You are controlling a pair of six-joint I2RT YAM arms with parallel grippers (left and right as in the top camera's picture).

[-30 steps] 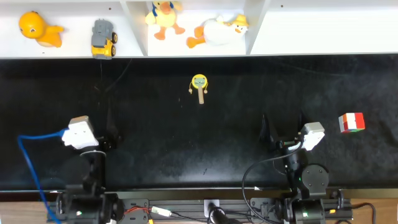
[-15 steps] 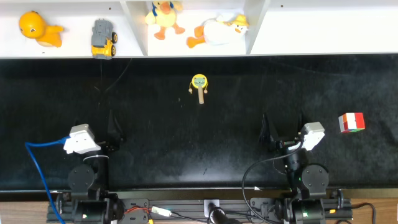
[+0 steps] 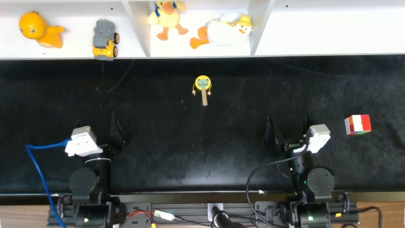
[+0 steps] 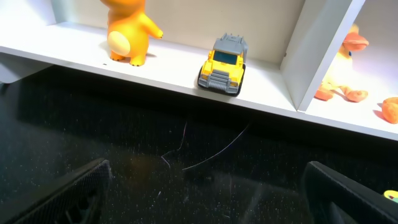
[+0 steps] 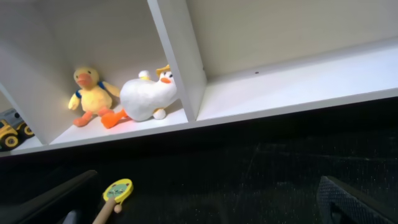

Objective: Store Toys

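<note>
A yellow rattle on a wooden stick (image 3: 202,85) lies on the black mat in front of the middle shelf bay, and my right wrist view has the rattle (image 5: 115,193) low down. A red, white and green cube (image 3: 357,125) sits on the mat at the right. My left gripper (image 3: 96,126) hovers open and empty over the mat at the left, well short of the shelf (image 4: 186,84). My right gripper (image 3: 286,126) is open and empty too, with the cube to its right.
The white shelf (image 3: 202,52) along the back holds an orange dinosaur-like figure and a yellow truck (image 3: 104,39) in the left bay, and a yellow plush duck (image 3: 166,16) with a white plush duck (image 3: 221,31) in the middle. The right bay (image 5: 298,81) is bare. A blue cable (image 3: 38,164) loops beside the left arm.
The left arm drew back a little toward its base between a second and half a second ago and has since kept still. The right arm and the toys stayed put.
</note>
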